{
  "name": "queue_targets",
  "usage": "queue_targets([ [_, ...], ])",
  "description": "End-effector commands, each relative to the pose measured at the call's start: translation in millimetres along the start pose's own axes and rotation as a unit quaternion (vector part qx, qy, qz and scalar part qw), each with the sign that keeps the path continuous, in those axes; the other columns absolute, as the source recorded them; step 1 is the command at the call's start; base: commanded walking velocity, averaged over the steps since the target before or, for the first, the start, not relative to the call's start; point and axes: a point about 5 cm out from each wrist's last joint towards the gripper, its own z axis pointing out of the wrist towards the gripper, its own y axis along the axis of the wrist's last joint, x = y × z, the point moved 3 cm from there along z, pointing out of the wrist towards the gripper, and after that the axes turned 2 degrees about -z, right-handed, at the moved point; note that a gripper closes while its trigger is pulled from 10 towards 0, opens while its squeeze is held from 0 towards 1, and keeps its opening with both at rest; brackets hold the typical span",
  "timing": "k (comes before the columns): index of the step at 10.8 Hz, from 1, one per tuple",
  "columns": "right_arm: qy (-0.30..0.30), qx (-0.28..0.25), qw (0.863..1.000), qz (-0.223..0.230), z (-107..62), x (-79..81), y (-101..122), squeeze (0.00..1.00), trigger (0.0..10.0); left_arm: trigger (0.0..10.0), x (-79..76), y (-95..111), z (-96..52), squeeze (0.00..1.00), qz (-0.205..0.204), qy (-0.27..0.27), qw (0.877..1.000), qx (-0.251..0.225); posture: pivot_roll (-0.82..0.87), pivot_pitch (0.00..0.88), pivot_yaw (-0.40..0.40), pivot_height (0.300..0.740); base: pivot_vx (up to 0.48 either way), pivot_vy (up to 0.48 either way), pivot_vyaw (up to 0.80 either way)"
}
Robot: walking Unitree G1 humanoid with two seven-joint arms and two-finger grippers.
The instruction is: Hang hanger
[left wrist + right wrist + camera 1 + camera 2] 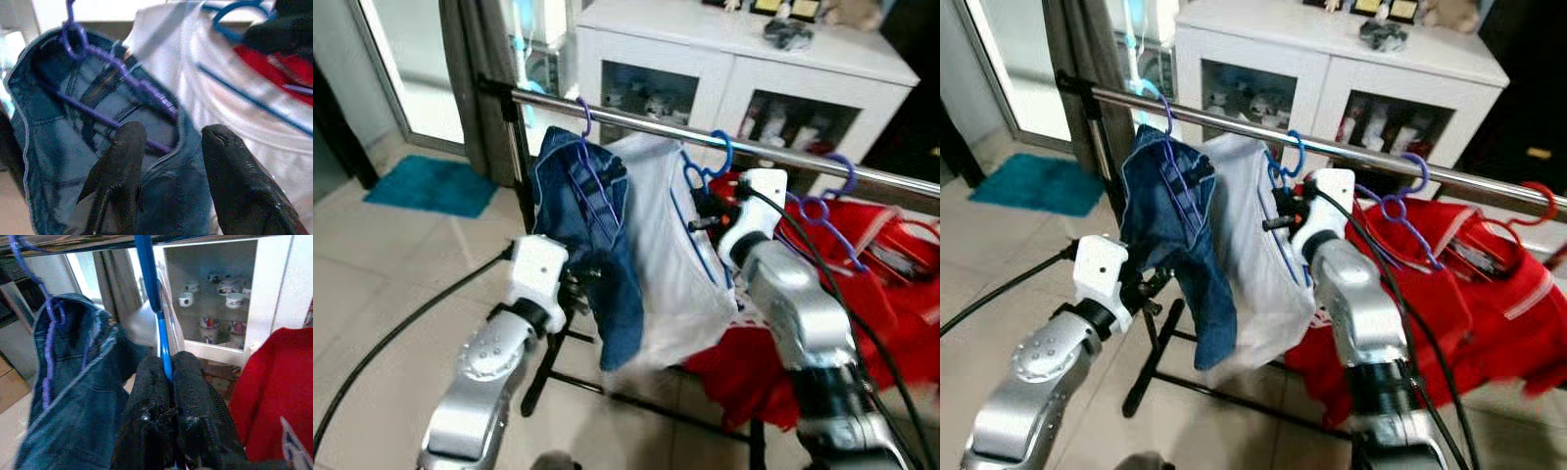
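A metal rail (646, 124) runs across the rack. A blue hanger (718, 155) carrying a white shirt (656, 245) has its hook at the rail. My right gripper (167, 369) is shut on the blue hanger's stem (160, 328), just below the hook. Left of it, a denim garment (592, 235) hangs on a purple hanger (122, 68). My left gripper (171, 161) is open, its fingers either side of the denim's edge, low in front of that garment (1151, 284).
A red garment (871, 294) hangs on another purple hanger (837, 186) at the rail's right. A white glass-door cabinet (744, 69) stands behind the rack. A grey curtain (475, 78) and a teal mat (435, 184) lie to the left. Black rack legs (543, 372) cross the tiled floor.
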Motion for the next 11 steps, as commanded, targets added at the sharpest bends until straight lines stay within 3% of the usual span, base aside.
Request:
queue_targets([
  [1, -0.004, -0.016, 1.0, -0.01, 6.3, -0.4, 14, 0.0, 10.0, 10.0, -4.9, 5, -1.2, 0.0, 0.002, -0.027, 1.0, -0.004, 0.16, 0.0, -0.057, 0.74, 0.0, 0.0, 0.0],
  [3, 0.004, 0.016, 1.0, 0.005, 26.2, 4.1, 16, 0.0, 10.0, 10.0, -11.1, 11, -2.6, 0.0, 0.016, -0.089, 0.996, -0.006, 0.16, 0.0, -0.047, 0.74, 0.0, 0.0, 0.0],
  [6, -0.01, 0.073, 0.997, 0.025, 57.8, 0.2, 16, 0.0, 10.0, 10.0, 2.1, 15, -9.0, 0.0, 0.039, -0.09, 0.995, 0.003, 0.18, 0.0, -0.055, 0.74, 0.0, 0.0, 0.0],
  [11, -0.014, 0.09, 0.995, 0.044, 73.3, 5.3, 17, 0.0, 10.0, 10.0, -0.7, 15, -16.3, 0.0, 0.039, -0.1, 0.994, 0.009, 0.2, 0.004, -0.066, 0.74, 0.0, 0.0, 0.0],
])
